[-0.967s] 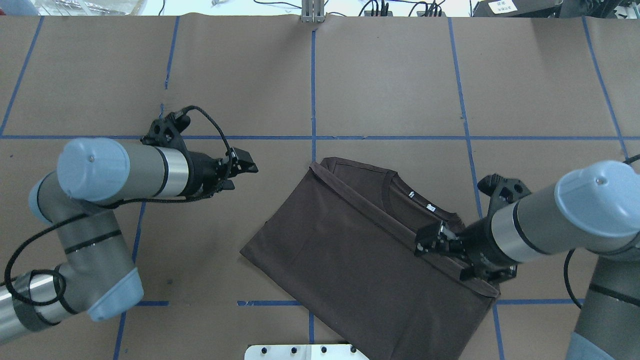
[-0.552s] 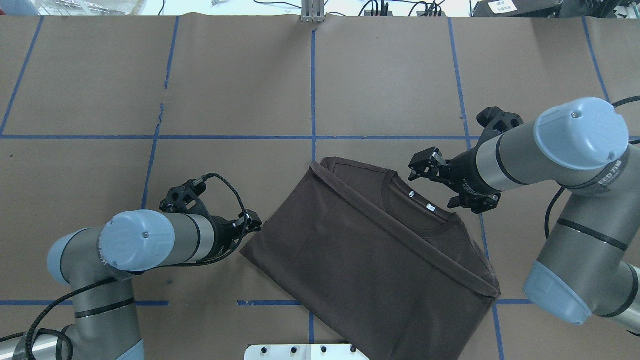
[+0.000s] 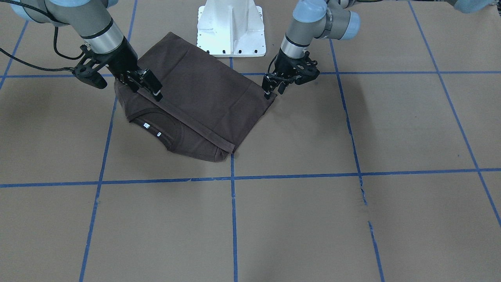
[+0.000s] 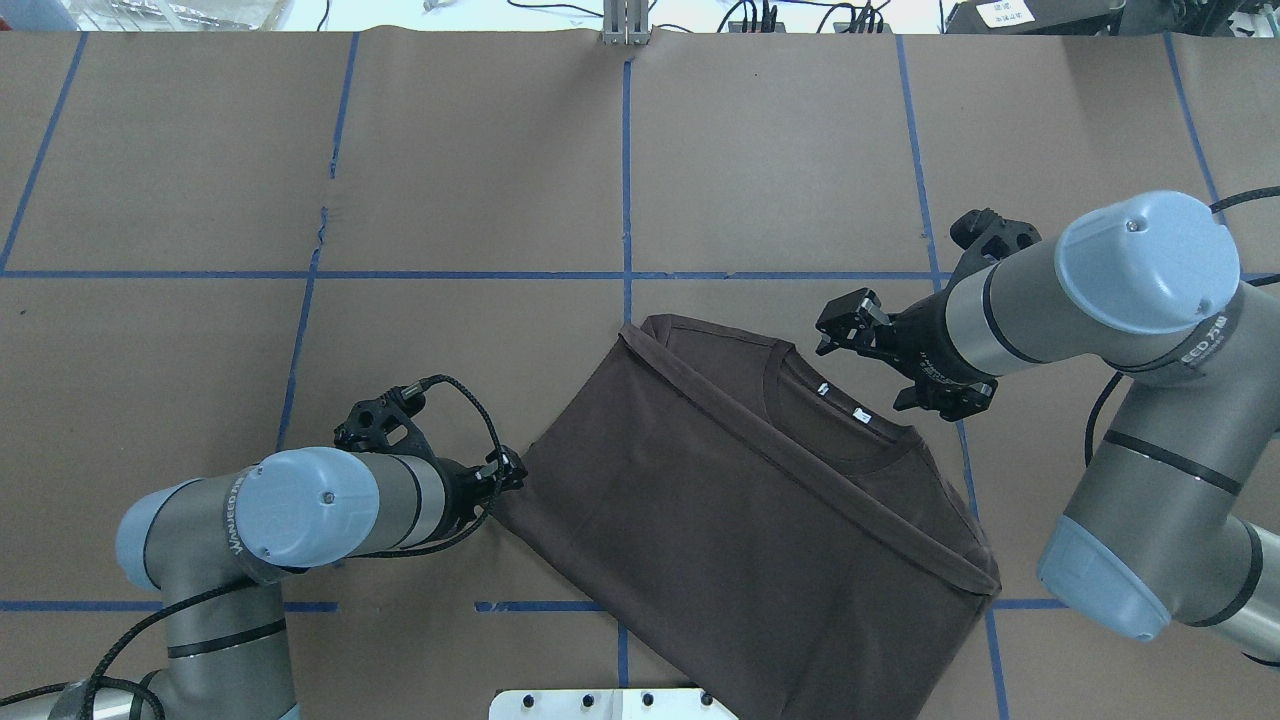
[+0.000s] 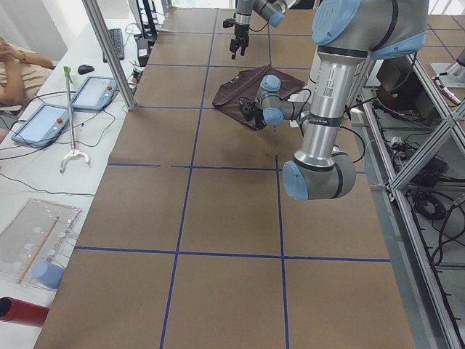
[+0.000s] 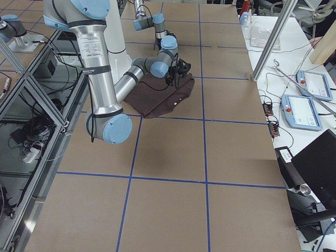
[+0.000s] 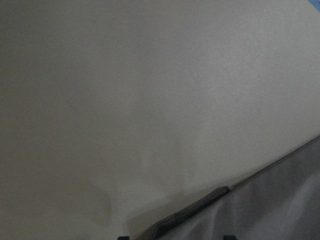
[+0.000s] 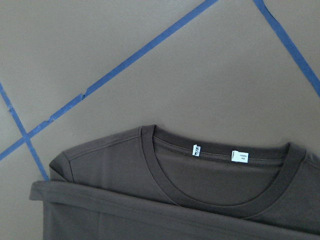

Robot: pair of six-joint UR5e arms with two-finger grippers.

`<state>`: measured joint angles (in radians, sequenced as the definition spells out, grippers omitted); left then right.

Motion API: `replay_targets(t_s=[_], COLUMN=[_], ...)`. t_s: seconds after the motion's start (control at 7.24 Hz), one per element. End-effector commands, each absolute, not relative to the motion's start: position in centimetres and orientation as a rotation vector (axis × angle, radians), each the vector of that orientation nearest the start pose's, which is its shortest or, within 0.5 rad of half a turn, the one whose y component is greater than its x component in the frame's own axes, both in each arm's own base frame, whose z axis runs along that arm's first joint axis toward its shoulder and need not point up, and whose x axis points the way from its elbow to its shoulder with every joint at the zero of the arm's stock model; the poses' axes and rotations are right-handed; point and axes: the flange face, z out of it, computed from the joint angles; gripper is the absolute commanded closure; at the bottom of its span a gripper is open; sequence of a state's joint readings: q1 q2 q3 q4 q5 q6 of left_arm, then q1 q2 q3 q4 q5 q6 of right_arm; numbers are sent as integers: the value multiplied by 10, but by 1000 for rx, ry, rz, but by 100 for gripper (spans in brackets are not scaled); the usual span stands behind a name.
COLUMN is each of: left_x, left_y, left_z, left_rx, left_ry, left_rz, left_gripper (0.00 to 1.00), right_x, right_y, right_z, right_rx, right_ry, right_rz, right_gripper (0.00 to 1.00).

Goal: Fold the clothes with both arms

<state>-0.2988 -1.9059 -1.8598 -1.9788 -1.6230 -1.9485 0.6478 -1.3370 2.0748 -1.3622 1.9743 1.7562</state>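
The dark brown T-shirt lies folded on the brown table, collar and white neck tags facing up on its far right side. It also shows in the front view and in the right wrist view. My left gripper is open and low at the shirt's left corner, which shows in the front view. The left wrist view shows the shirt's edge close below. My right gripper is open and empty, raised beside the collar; the front view shows it too.
The white pedestal base stands at the robot's edge, just behind the shirt. Blue tape lines grid the table. A metal post stands at the far edge. Tablets and a seated person are beyond that edge.
My left gripper has swung back and down to the shirt's left corner. My right gripper has moved from over the folded edge out beside the collar. The shirt has not moved.
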Motion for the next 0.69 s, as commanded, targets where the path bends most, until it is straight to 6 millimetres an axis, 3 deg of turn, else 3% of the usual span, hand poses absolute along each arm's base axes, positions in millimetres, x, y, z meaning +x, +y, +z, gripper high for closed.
replay_targets(t_s=[0.0,0.14,0.28,0.41,0.55], left_x=[538,538,541,542,539], left_y=[-290,-290,-291,-292,-292], left_z=[301,301,294,294,290], left_rx=[-98,-98,-99,-96,-93], left_ry=[1039,1035,1028,1002,1006], left_rz=[-576,-575,-580,-581,-580], left_gripper=[36,47,92,100,100], right_x=[-361,-362,-362,-365,-370], right_y=[-390,-389,-389,-389,-390], right_z=[287,288,288,286,290], right_rx=[-154,-155,-157,-157,-159], right_ry=[-1001,-999,-998,-1002,-989], right_rz=[571,571,571,566,568], right_gripper=[0,0,0,0,0])
